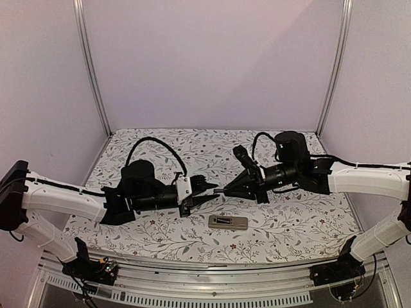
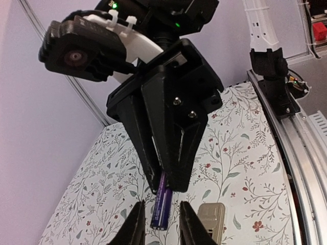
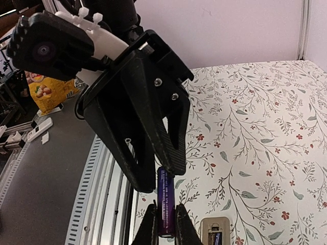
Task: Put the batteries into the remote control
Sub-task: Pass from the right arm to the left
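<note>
- The right fingers [image 3: 149, 229] are clamped on the lower part of a slim purple cylindrical battery [image 3: 164, 204], holding it in the air.
- The left fingers [image 2: 135, 229] stand apart on either side of the battery's free end. A thin gap shows on each side, so they do not grip it yet.
- The two arms meet tip to tip above the middle of the floral-patterned table [image 1: 295, 218], well clear of its surface.
- Below them and a little nearer the arm bases, the small grey-tan rectangular remote control [image 1: 228, 222] lies back-up with its battery bay uncovered.
- Something purple shows inside that bay in the right wrist view. It may be the other cell, but it is too small to be sure.
- The step in hand looks like a hand-over of the battery from one arm to the other.
- Next, the left fingers need to pinch firmly before the right ones let go, or the cell may drop. The battery then has to be lined up lengthwise with the bay.
</note>
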Available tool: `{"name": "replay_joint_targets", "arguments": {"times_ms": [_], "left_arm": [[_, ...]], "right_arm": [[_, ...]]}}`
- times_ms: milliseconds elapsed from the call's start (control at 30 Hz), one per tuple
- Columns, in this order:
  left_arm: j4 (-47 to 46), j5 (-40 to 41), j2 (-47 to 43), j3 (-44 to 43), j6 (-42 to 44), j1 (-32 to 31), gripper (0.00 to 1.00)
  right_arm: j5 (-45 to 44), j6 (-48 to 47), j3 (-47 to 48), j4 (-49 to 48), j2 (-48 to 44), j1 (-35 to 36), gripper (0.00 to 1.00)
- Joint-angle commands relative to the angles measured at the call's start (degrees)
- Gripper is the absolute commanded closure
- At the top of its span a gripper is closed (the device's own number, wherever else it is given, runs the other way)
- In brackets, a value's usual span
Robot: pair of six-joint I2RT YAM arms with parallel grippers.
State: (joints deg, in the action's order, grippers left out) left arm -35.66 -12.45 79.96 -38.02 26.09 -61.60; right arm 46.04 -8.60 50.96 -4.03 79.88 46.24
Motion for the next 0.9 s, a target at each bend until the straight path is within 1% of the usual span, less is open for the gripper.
{"name": "replay_joint_targets", "arguments": {"times_ms": [0,67,133,167,233,267,333,433,467,533,600,767,867], "left_arm": [[1.46,0.11,0.27,-0.64,-0.25,-0.34,0.78],[1.73,0.26,0.37,-0.76,-0.33,-0.35,0.8],[1.82,0.38,0.35,-0.73,-0.22,-0.34,0.91],[1.94,0.56,0.37,-0.78,-0.23,-0.31,0.99],[2.35,2.26,0.32,-1.1,-0.93,-0.3,1.0],[3.35,3.64,0.43,-1.78,-1.91,-0.32,1.0],[8.29,6.3,0.83,-3.84,-3.02,-0.07,1.0],[18.32,8.66,1.93,-6.38,-2.89,0.45,1.0],[20.41,9.27,2.15,-6.21,-2.57,0.61,1.0],[23.33,9.78,2.59,-5.41,-1.36,1.16,1.0],[26.19,10.11,4.33,-5.48,0.34,1.62,1.0],[31.17,8.43,12.12,-10.37,2.39,2.53,1.0],[34.81,6.86,16.36,-14.51,3.48,2.53,1.0]], "right_arm": [[0.8,-0.03,0.09,-0.77,-1.17,0.34,1.0],[0.96,-0.05,0.19,-0.8,-1.21,0.35,1.0],[1.1,-0.02,0.19,-0.8,-1.02,0.34,1.0],[1.07,0.03,0.19,-0.8,-1.04,0.34,1.0],[0.87,0.14,0.19,-0.67,-0.95,0.34,1.0],[0.21,0.33,0.19,-0.4,-0.88,0.34,0.93],[-3.49,0.93,0.19,0.87,-0.7,0.3,0.7],[-7.43,3.26,-0.46,2.43,-0.38,-2.53,0.51],[-7.94,5.22,-0.89,2.31,-0.17,-4.63,0.48],[-9.74,13.93,-1.29,3.22,1.25,-8.79,0.46],[-12.43,18.4,-1.31,5.47,3.97,-10.87,0.46],[-21.38,21.07,-2.01,7.7,8.37,-11.01,0.47],[-22.56,21.13,-2.93,7.28,9.31,-10.99,0.47]]}}
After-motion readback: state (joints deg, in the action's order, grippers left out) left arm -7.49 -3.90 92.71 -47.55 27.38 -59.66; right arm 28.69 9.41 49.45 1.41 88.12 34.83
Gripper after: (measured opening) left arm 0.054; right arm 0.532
